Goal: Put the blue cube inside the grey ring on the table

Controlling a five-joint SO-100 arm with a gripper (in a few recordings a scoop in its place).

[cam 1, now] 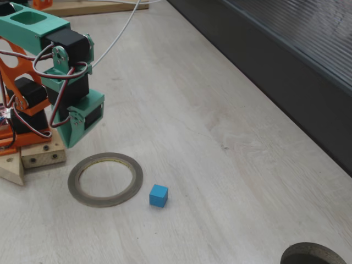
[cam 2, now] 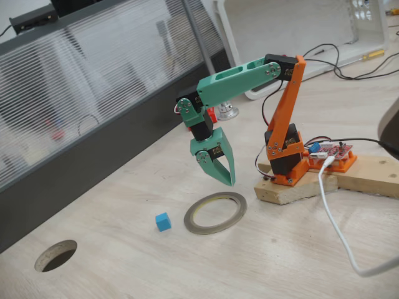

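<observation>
Pale wood-grain table [cam 1: 231, 165] filled foreground in both fixed views — faint knots, soft even light, weak shadows. Dark grey ribbed panel [cam 2: 75, 106] ran along table's far edge, upper part translucent and fluted, blurred shapes behind. Round hole [cam 2: 56, 255] cut in tabletop near panel. Wooden base board [cam 2: 349, 180] lay on table — white cable [cam 2: 333, 218] curled over it. White frame [cam 2: 293, 25] stood behind.

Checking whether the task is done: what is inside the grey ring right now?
Inside the grey ring only bare table shows. The blue cube sits outside it, close by and apart. The gripper hangs above, covering none of the opening.
</observation>
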